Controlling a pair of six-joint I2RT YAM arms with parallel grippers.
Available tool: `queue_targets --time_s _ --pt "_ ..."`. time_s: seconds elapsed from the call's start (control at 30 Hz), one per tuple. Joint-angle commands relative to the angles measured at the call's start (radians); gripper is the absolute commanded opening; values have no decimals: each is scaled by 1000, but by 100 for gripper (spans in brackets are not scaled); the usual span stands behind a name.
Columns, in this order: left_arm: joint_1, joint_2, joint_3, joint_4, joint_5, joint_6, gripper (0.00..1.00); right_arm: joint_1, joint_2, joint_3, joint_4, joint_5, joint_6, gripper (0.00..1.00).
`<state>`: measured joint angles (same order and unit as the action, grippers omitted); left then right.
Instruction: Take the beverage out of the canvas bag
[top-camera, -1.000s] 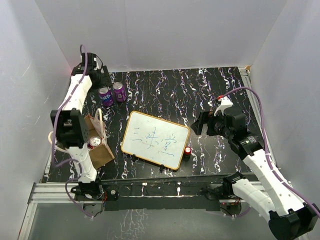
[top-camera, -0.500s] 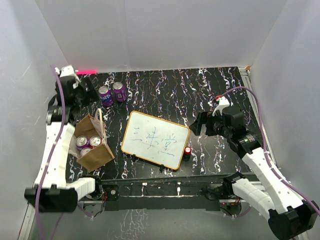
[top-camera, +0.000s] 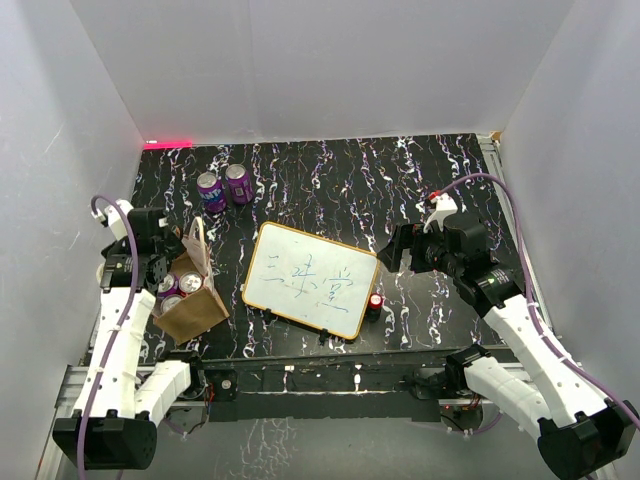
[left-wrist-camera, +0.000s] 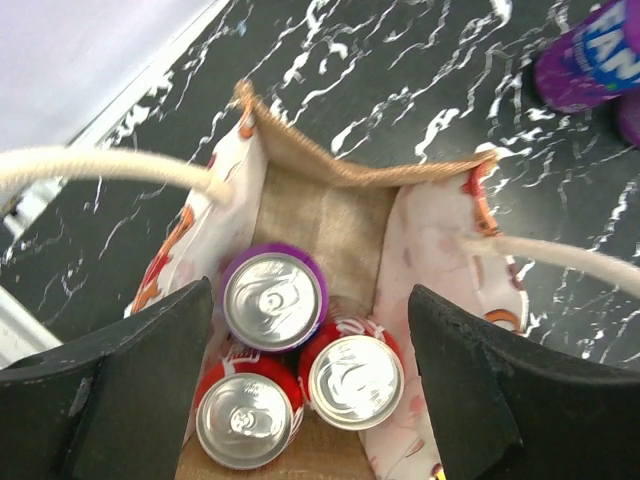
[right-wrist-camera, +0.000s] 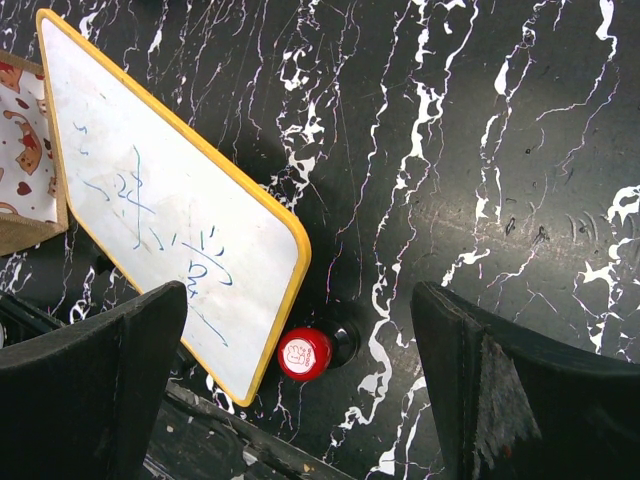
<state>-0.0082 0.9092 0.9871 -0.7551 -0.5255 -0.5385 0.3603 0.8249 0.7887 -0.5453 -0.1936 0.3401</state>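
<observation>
The left arm has been coming back from the far left corner of the table, where it was reaching one second ago beside the two purple cans (top-camera: 224, 187). Now the left gripper (top-camera: 165, 268) is hanging directly over the mouth of the canvas bag (top-camera: 195, 312). Its fingers are standing wide apart and are carrying nothing.

In the left wrist view the camera is looking straight down into the bag. Three drinks are standing upright inside: one purple can (left-wrist-camera: 273, 298) toward the back wall, and two red cans (left-wrist-camera: 300, 400) nearer, all three touching each other. The cream handles (left-wrist-camera: 110, 168) are lying outward on both sides, so they are not crossing the opening.

For the task this is probably meaning that a new pick is starting. Drinks are remaining in the bag, and the empty left gripper is lining up above them. How high it is hanging over the can tops I cannot judge well, because the wrist view is giving no depth. The cans are packed close, so the fingers are having little room to go down between them.

The right gripper (right-wrist-camera: 300, 300) is also open and empty. It is hovering over the table to the right of the white board (right-wrist-camera: 170, 200), near a small red-capped thing (right-wrist-camera: 304, 353), and has hardly moved.
</observation>
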Motion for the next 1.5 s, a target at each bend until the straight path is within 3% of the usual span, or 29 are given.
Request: queue_targets --time_s 0.0,0.4,0.8,1.47 --pt "2 -36 -50 -117 -81 -142 76 8 0 11 52 -3 -10 98" --pt "7 6 -133 -99 -84 -260 72 10 -7 11 54 -4 -10 98" --pt "41 62 -192 -59 -44 -315 90 15 -1 7 58 -7 -10 98" --pt "148 169 -288 121 70 -283 86 18 0 7 59 -8 -9 98"
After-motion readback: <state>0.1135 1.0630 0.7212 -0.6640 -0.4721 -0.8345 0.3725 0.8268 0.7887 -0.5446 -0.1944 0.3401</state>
